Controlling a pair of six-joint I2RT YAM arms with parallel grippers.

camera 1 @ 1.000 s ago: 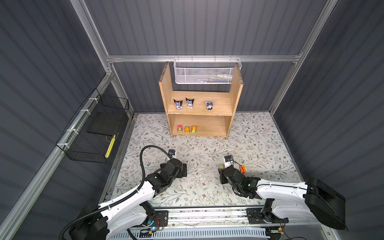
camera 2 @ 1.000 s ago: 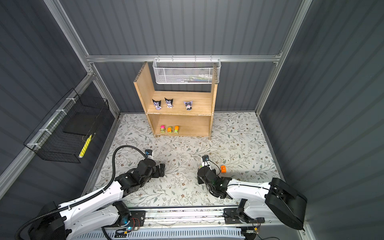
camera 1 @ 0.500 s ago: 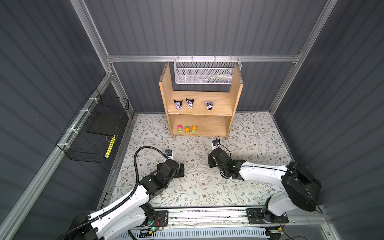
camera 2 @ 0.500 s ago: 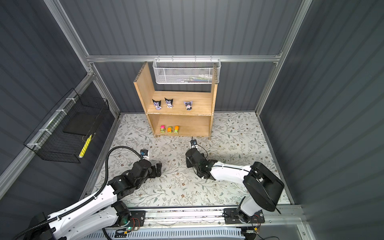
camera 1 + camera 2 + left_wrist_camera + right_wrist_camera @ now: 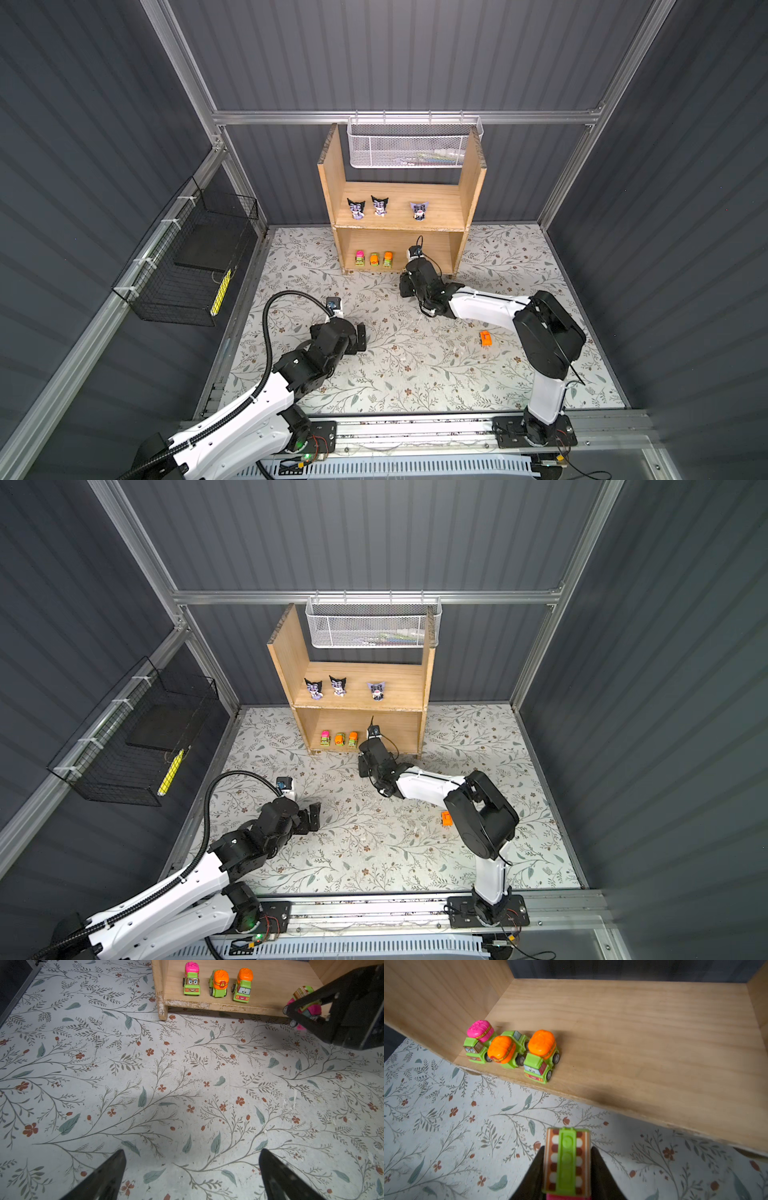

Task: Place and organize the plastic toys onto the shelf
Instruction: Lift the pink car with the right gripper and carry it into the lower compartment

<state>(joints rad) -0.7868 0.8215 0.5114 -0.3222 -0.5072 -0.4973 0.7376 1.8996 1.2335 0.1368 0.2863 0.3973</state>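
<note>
Eight toys. Top view: three figurines [image 5: 378,206] on the shelf's [image 5: 330,183] upper tier; three cars [image 5: 374,258] at the lower tier's left end; one orange car [image 5: 485,338] on the floor [image 5: 415,365], nearer the right gripper [image 5: 407,284]. Left wrist view: left gripper [image 5: 192,1151] spread wide, empty. Right wrist view: right gripper clamped on a ladder car [image 5: 566,1167], long axis aimed at bare board just ahead, right of the row.

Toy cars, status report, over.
Right hand shut on ladder car, short of lower shelf. Left hand open, empty. Orange car on mat. Nothing blocking.
</note>
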